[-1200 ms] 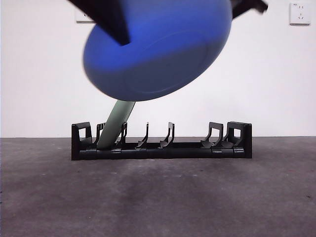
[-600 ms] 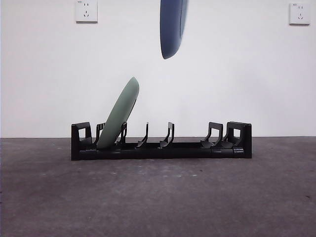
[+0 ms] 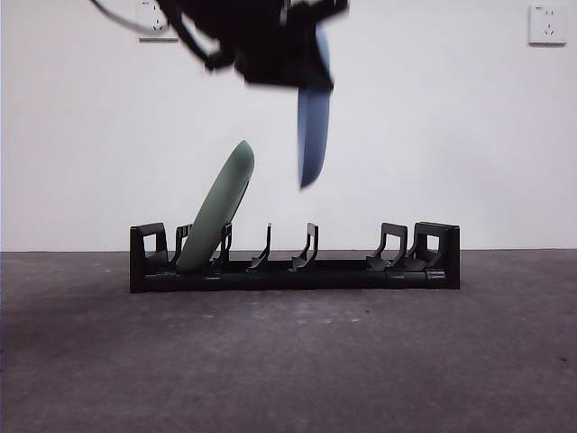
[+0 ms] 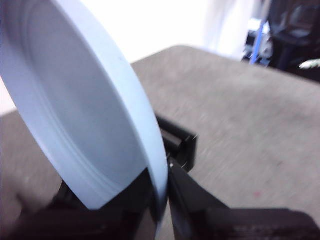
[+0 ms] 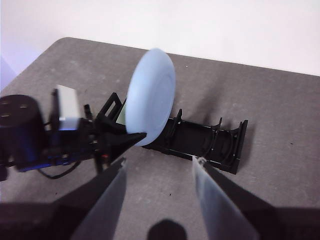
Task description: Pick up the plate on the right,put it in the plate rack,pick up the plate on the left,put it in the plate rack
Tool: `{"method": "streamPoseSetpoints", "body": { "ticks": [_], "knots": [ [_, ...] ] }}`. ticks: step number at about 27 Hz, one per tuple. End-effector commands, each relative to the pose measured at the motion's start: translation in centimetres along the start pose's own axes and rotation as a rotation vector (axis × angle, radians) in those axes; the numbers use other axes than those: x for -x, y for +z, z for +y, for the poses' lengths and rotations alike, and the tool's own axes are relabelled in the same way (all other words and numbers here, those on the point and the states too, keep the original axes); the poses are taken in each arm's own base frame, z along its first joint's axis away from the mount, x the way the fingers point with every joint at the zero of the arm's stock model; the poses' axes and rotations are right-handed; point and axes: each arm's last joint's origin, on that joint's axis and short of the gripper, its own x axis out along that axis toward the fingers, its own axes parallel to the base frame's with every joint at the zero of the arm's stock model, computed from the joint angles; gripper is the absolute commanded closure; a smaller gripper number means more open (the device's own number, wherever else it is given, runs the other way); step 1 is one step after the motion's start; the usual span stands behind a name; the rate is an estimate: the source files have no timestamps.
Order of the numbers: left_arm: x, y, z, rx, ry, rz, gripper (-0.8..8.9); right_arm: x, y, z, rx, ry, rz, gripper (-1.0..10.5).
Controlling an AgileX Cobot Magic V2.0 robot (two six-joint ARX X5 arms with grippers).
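Left gripper [image 4: 162, 210] pinches the blue plate [image 3: 313, 126] by its rim, edge-on and upright, in the air above the plate rack [image 3: 295, 258], over the middle prongs. Green plate [image 3: 216, 209] leans in the rack's left slots on the worktop [image 3: 288, 361]. Right gripper [image 5: 159, 172] hangs back, fingers spread, empty.

Blue plate [image 3: 313, 135]: upper part hidden behind the blurred left gripper [image 3: 302, 68].
Green plate [image 5: 120, 114]: mostly hidden in right wrist view.
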Motion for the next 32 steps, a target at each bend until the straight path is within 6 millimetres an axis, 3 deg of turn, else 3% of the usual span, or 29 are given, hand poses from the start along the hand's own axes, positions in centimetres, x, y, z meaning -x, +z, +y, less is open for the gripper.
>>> {"method": "streamPoseSetpoints", "body": {
  "ticks": [1,13,32],
  "knots": [
    [-1.6,-0.8,0.6,0.015,0.015,0.021,8.22,-0.2,-0.1,0.0,0.017,0.004,0.008,7.2],
    [-5.4,-3.7,2.6,-0.003,0.057,0.117,8.22,-0.2,-0.5,0.0,0.039,0.001,0.051,7.2],
    [-6.4,-6.2,2.7,-0.127,0.085,0.239,8.22,-1.7,-0.5,0.0,0.068,-0.001,0.113,7.2]
  ]
}}
